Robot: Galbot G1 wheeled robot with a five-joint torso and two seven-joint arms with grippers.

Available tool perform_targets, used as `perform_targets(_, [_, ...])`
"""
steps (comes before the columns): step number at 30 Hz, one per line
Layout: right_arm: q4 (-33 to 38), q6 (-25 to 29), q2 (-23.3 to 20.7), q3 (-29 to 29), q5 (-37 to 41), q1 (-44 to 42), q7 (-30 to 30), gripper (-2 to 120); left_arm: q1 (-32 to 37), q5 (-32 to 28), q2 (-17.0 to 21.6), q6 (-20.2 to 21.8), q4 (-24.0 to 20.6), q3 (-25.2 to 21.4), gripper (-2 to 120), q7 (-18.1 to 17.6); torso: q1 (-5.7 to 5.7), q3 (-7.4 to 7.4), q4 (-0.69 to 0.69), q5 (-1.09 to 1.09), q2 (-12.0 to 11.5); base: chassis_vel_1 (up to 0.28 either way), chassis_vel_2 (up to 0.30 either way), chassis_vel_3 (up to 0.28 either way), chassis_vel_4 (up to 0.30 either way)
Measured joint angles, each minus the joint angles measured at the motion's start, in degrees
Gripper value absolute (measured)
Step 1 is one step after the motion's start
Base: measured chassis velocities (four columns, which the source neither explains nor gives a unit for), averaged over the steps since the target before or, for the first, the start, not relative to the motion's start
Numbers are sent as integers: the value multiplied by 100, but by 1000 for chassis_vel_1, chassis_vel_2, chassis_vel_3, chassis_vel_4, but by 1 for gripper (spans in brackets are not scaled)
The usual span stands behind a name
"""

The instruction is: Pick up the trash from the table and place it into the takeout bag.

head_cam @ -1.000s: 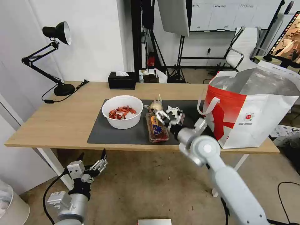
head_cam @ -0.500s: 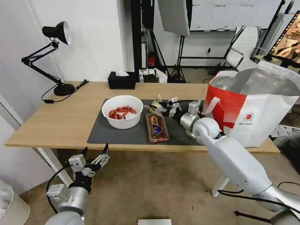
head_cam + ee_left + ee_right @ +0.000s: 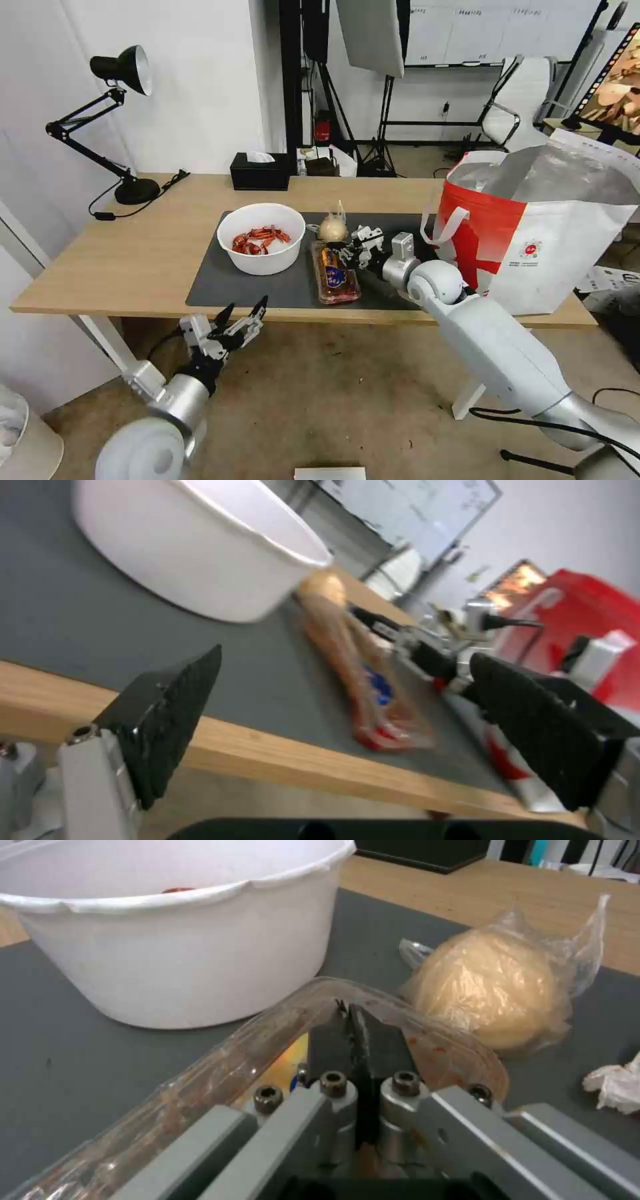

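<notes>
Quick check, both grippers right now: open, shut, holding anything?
Left gripper: open, holding nothing, in front of the table's front edge.
Right gripper: shut on the rim of the clear plastic clamshell tray.

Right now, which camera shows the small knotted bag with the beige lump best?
The right wrist view: the small knotted clear plastic bag with the beige lump sits close and sharp. The head view shows it small; the left wrist view catches a blurred glimpse behind the white round bowl.

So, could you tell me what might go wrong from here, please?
The right gripper is pinched shut on the rim of the thin clamshell tray; that edge hold might slip or tip scraps onto the mat. The tray lies close beside the white bowl and knotted bag, so lifting could nudge them. The left gripper hangs open in front of the table edge.
</notes>
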Motion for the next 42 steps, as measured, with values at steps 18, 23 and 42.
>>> perform_targets(18, [133,-9,-64,99,206,-233,75,0,-2368,-2214,851,236,1445,1353,100,-686,0,1,-1,3,-1,0,0,0,0])
perform_targets(23, [159,-15,-114,108,214,-235,84,0,-2533,-2191,735,350,1551,1579,100,-914,0,0,-1,3,0,0,0,0,0])
perform_targets(42, [297,-43,-224,62,255,-259,218,0,-3105,-2556,470,895,2046,2084,100,-1707,0,0,0,3,0,0,0,0,0])
